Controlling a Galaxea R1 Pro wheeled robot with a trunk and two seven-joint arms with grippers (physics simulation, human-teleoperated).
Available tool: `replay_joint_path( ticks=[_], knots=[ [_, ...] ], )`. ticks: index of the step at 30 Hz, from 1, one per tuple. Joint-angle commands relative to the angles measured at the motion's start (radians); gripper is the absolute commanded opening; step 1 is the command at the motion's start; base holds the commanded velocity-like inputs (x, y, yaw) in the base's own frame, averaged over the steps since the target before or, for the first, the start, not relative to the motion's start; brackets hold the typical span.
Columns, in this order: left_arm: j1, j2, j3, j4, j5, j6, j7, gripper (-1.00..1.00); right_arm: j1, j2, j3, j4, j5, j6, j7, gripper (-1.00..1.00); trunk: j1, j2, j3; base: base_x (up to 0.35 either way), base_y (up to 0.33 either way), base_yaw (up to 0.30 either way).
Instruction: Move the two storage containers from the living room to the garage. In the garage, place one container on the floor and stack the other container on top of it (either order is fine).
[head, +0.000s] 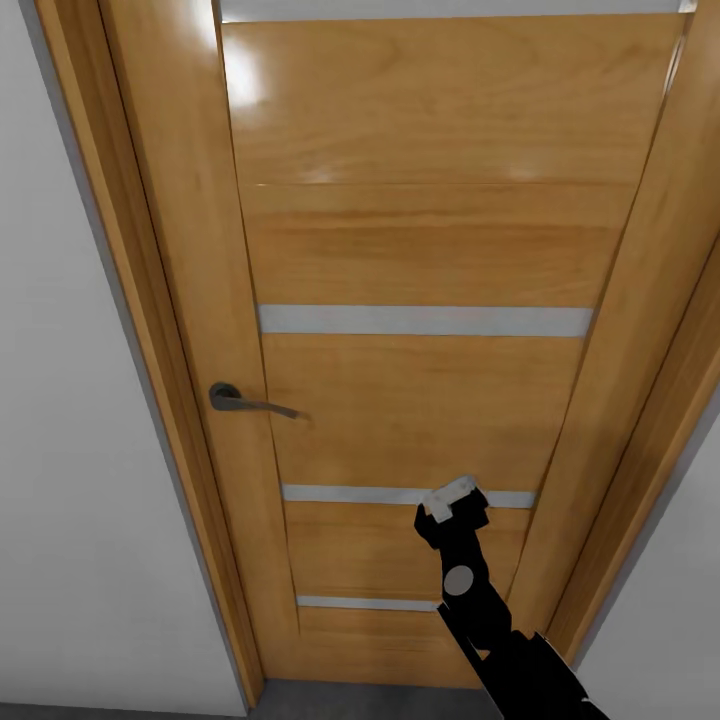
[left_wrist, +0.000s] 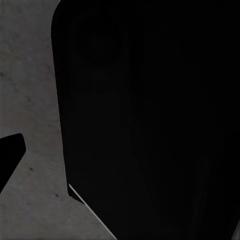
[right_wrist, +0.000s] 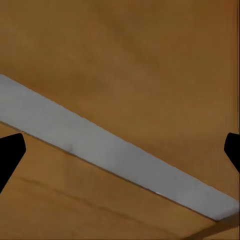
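While no bin is in sight, the door (head: 420, 330) stands shut — the right end effector (head: 455, 510), fingers apart, presses near its lower strip (head: 400, 495). Left end effector: cannot tell. Carrying and stacking seem left.

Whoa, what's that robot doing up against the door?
The robot faces a shut orange-wood door and holds its right gripper up against the lower panel, by a frosted strip, jaws apart and empty. The lever handle is untouched. No storage bins appear; the left wrist view shows grey concrete floor.
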Motion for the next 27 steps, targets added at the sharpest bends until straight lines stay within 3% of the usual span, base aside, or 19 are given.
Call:
replay_joint_path(
  ticks=[1, 13, 27],
  knots=[
    [0.0, 0.0, 0.0, -0.001, 0.0, 0.0, 0.0, 1.0, -0.005, -0.001, 0.001, 0.0, 0.003, 0.013, -0.003, 1.0, 0.0, -0.001, -0.001, 0.0, 0.0, 0.0],
    [0.0, 0.0, -0.001, -0.001, 0.0, 0.0, 0.0, 1.0, -0.07, 0.0, -0.005, 0.011, 0.002, 0.042, -0.001, 1.0, 0.0, -0.001, -0.001, 0.0, 0.0, 0.0],
    [0.0, 0.0, 0.001, -0.001, 0.0, -0.001, 0.0, 1.0, -0.217, 0.011, -0.004, 0.207, -0.003, 0.053, -0.001, 1.0, 0.0, -0.001, -0.001, 0.0, 0.0, 0.0]
  ],
)
